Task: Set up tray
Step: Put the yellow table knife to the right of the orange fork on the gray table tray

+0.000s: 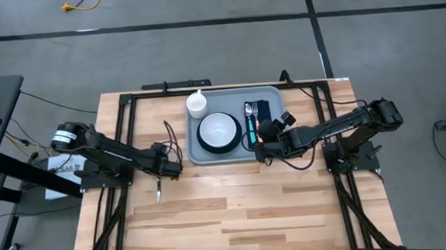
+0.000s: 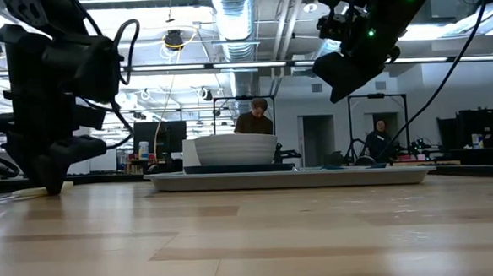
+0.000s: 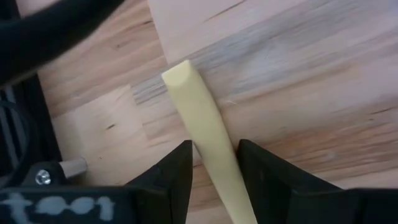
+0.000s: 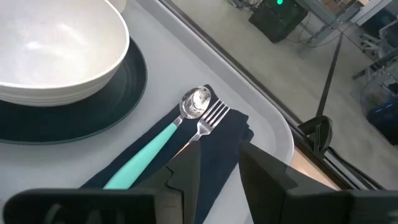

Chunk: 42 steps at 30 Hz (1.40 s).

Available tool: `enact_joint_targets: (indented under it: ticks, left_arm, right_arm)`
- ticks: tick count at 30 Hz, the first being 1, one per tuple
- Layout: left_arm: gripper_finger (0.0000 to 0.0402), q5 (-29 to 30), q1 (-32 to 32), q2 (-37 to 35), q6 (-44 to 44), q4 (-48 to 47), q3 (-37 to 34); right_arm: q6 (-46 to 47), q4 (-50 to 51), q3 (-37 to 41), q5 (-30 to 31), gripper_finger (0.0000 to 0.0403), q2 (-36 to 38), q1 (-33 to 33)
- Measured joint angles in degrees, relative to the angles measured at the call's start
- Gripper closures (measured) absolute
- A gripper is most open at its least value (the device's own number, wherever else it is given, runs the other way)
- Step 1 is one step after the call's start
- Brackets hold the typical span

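The large light blue-grey rectangular plastic tray (image 1: 275, 149) is set toward the far side of the pale wooden surface (image 1: 236, 209), and it is already loaded: a white bowl (image 1: 218, 129) on a round dark teal plate (image 1: 209, 147), a small white cup (image 1: 197, 104), and a dark navy folded napkin (image 4: 217, 143) carrying a teal-handled spoon (image 4: 155, 149) and a fork (image 4: 211, 118).

The right pincer (image 1: 260, 147) is held well above the napkin end of the tray, its fingers parted and nothing between them.

The left pincer (image 1: 168, 169) is lowered to the surface well short of the tray, and a cream-coloured slender utensil handle (image 3: 202, 118) is seen between its fingers (image 3: 171, 174), which are narrowly parted around it; whether it is firmly gripped cannot be told.

The step in hand is judged to be the fetching of this last utensil. A firm closing, a lift, and a carry to the napkin beside the right pincer would next be called for.
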<state>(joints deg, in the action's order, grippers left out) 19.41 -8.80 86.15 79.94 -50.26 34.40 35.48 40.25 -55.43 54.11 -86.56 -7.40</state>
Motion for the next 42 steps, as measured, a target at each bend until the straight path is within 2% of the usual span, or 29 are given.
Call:
enact_joint_targets:
  ticks: [4,11,14,19,24,33,42]
  left_arm:
    - [0.0287,1.5,-2.3,0.4,-2.0,-0.8,1.7]
    - [0.0365,3.7,-6.6,0.2,-3.6,5.5,2.3]
    - [0.0383,4.6,-8.9,0.1,-3.3,7.1,2.4]
    - [0.0378,4.3,-12.0,0.2,-3.1,10.8,4.1]
    - [0.0375,2.9,-13.0,0.5,-7.1,9.7,6.8]
    - [0.0400,5.7,-10.1,0.4,-18.4,9.0,9.8]
    - [0.0401,7.2,-8.3,0.3,-27.8,10.4,13.3]
  right_arm:
    - [0.0,0.0,0.0,0.0,0.0301,0.0,0.0]
    - [0.0,0.0,0.0,0.0,0.0301,0.0,0.0]
    - [0.0,0.0,0.0,0.0,0.0301,0.0,0.0]
    - [0.0,-0.2,0.0,-0.2,0.0301,0.0,0.0]
    - [0.0,-0.5,0.0,-0.2,0.0301,0.0,0.0]
    - [0.0,-1.1,0.0,-0.5,0.0301,0.0,0.0]
    - [-0.2,-2.0,0.0,-3.0,0.0301,0.0,0.0]
